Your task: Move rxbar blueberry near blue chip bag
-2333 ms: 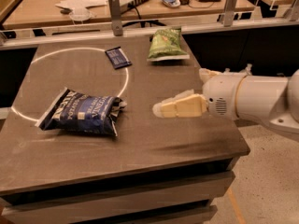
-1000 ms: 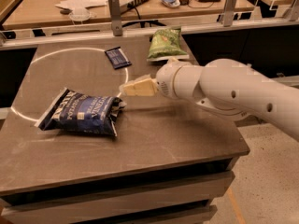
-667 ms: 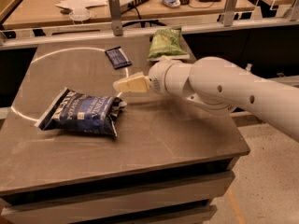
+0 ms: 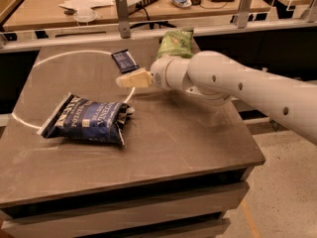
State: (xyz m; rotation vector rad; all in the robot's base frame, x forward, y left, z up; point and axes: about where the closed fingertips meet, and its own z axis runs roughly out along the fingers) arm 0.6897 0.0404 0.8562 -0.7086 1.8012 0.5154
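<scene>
The rxbar blueberry [image 4: 125,60] is a small flat dark navy wrapper lying at the back of the table. The blue chip bag [image 4: 88,119] is large and crinkled, lying at the front left. My gripper [image 4: 123,81] reaches in from the right and hovers just in front of the rxbar, its cream tip pointing left, between the rxbar and the chip bag. It holds nothing that I can see.
A green chip bag [image 4: 176,44] lies at the back of the table behind my arm. A white ring [image 4: 74,54] is marked on the table top [image 4: 163,143]. A rail with posts [image 4: 121,14] and a cluttered desk stand beyond.
My gripper has swung from the right side of the table leftward and toward the back, ending close in front of the rxbar. The bags and the rxbar have not moved.
</scene>
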